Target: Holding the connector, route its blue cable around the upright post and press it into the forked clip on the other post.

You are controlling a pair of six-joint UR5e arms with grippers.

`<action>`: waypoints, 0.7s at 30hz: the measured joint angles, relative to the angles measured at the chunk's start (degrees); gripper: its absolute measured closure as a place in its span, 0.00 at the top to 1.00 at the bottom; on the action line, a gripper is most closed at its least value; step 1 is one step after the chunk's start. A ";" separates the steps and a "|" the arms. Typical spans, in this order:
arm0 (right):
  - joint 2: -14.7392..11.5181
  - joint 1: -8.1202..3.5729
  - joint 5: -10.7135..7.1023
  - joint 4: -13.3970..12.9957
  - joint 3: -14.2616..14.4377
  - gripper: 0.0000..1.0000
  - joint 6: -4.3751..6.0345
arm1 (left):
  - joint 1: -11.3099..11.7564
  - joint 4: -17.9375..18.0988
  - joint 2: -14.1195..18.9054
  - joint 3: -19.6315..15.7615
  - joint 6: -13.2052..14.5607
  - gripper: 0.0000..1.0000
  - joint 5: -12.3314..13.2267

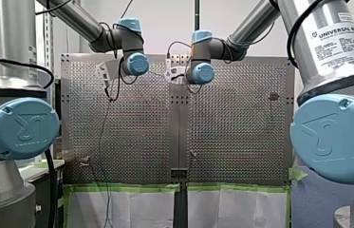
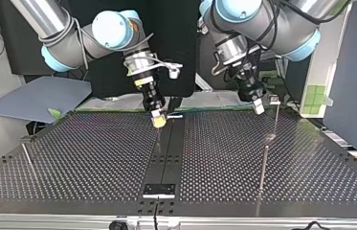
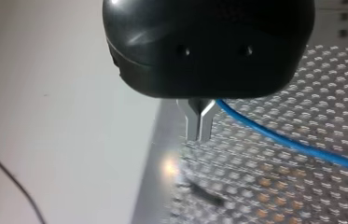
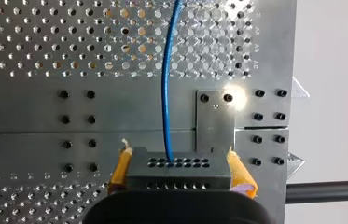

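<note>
Yellow-padded right gripper [image 4: 179, 164] pinches connector [image 4: 178, 176]; blue cable [image 4: 164, 93] not yet round upright post [image 2: 263, 167]. Left gripper [image 3: 200, 136] fingers pressed together beside cable. Next: sweep cable round post.

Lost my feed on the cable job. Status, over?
Right tool shut on connector, blue cable running out ahead. Left tool fingers together beside the cable; grip on it unclear. No obstruction seen.
</note>
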 joint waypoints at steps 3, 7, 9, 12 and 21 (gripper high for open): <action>0.00 0.04 -0.56 0.38 -0.85 0.00 0.07 | 0.63 -1.30 1.32 1.32 0.12 0.00 0.82; 0.00 0.15 -1.17 0.82 -2.35 0.00 0.14 | 1.61 -3.26 3.27 3.28 0.20 0.00 2.17; 0.00 0.14 -1.29 1.22 -3.24 0.00 0.17 | 2.15 -4.37 4.35 4.35 0.17 0.00 3.03; 0.00 0.13 -1.62 1.77 -4.50 0.00 0.19 | 2.90 -5.77 5.75 5.75 0.12 0.00 4.30; 0.06 0.00 -2.62 2.79 -8.26 0.00 0.47 | 6.03 -9.61 9.43 9.59 -1.11 0.00 7.99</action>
